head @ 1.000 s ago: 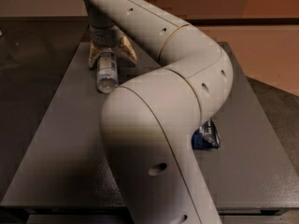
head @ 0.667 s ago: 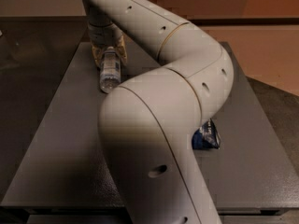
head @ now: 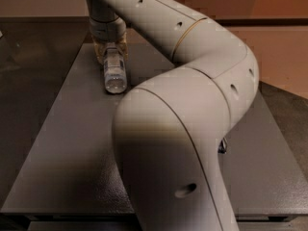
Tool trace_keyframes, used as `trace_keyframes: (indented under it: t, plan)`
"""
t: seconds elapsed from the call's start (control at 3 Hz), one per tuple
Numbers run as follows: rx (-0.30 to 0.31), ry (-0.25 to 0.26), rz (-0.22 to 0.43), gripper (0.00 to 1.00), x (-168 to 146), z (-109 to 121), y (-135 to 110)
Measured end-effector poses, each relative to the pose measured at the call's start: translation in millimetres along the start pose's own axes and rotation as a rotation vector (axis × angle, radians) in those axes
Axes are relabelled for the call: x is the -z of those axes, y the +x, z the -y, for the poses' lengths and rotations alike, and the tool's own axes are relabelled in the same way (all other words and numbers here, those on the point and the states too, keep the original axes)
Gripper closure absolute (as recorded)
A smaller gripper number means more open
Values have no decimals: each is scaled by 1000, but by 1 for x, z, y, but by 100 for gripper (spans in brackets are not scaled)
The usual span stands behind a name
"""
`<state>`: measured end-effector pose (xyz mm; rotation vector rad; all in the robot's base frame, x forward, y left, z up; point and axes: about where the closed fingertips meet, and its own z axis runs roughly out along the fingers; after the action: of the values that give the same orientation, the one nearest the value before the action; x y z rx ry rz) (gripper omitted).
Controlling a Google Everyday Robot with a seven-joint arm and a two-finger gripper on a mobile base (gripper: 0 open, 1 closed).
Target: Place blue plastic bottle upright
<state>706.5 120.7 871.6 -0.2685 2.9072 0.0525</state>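
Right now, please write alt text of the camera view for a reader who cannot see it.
The gripper, at the far left of a dark grey table, has its fingers shut on the blue plastic bottle, which lies on its side. The robot's big pale arm fills the foreground.

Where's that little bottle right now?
The bottle lies on its side at the far left of the grey table, with the gripper at its far end.
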Motion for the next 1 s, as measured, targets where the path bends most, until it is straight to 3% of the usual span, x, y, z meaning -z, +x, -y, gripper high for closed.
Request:
trace_keyframes:
  t: [0.33,1.0]
  plan:
    - [78,-38,133,100,23,1,-3]
    - [247,-105,430,100,61,14,-1]
